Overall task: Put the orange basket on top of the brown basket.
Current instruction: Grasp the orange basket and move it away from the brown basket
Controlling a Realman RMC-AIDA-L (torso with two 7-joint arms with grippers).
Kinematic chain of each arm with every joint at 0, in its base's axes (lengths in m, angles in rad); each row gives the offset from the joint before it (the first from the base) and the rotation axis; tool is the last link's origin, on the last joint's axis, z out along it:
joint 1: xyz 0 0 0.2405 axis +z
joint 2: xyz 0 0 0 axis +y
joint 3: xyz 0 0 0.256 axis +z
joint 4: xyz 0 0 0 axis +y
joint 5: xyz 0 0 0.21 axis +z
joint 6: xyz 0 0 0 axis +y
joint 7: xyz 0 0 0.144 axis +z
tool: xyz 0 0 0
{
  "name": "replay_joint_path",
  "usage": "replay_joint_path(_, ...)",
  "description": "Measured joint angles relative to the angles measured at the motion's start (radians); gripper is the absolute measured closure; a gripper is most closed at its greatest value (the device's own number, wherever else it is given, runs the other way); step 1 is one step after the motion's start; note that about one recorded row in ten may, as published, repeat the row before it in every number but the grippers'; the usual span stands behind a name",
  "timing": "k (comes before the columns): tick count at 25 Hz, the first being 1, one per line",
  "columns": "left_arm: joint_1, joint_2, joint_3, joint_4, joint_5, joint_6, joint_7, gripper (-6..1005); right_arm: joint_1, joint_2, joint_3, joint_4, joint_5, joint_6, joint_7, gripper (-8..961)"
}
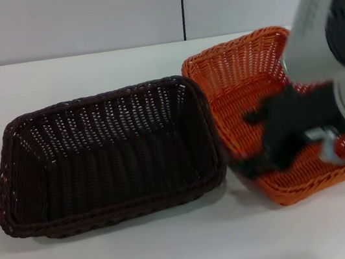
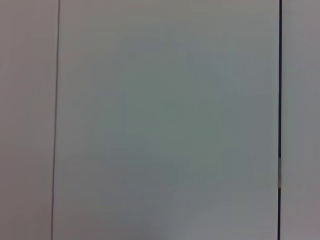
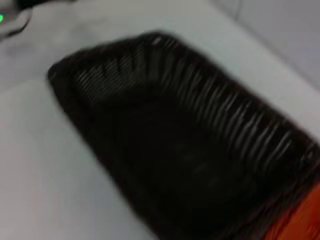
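Observation:
The brown basket (image 1: 104, 156) lies on the white table at centre left, seen in the head view. The orange basket (image 1: 249, 71) lies right beside it on the right, their rims close together. My right gripper (image 1: 248, 145) is moving above the orange basket, near its wall on the brown basket's side, with its two black fingers spread apart and nothing between them. The right wrist view shows the brown basket (image 3: 170, 150) and a sliver of the orange basket (image 3: 306, 220). The left gripper is out of view.
The white table (image 1: 147, 258) runs along the front and left of the baskets. A pale panelled wall (image 1: 76, 20) stands behind the table. The left wrist view shows only a pale panel (image 2: 160, 120) with dark seams.

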Motion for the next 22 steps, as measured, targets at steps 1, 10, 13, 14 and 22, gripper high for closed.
replay_joint_path(1, 0.0, 0.0, 0.0, 0.0, 0.0, 0.0, 0.0, 198, -0.005, 0.0, 0.0, 0.013, 0.0, 0.03, -0.004, 193)
replay_joint_path(10, -0.006, 0.0, -0.001, 0.009, -0.006, -0.055, 0.0, 200, -0.006, -0.003, -0.009, 0.042, -0.128, 0.167, -0.009, 193)
replay_joint_path(13, -0.009, 0.001, -0.001, 0.014, -0.024, -0.079, 0.0, 200, 0.003, -0.004, -0.016, 0.043, -0.159, 0.193, -0.009, 193)
replay_joint_path(14, -0.01, 0.002, -0.002, 0.015, -0.028, -0.082, 0.0, 200, 0.006, -0.005, -0.023, 0.042, -0.168, 0.202, -0.009, 194)
replay_joint_path(22, -0.017, 0.002, -0.001, 0.023, -0.047, -0.093, 0.0, 201, 0.016, -0.006, -0.104, 0.004, -0.256, 0.218, -0.009, 194)
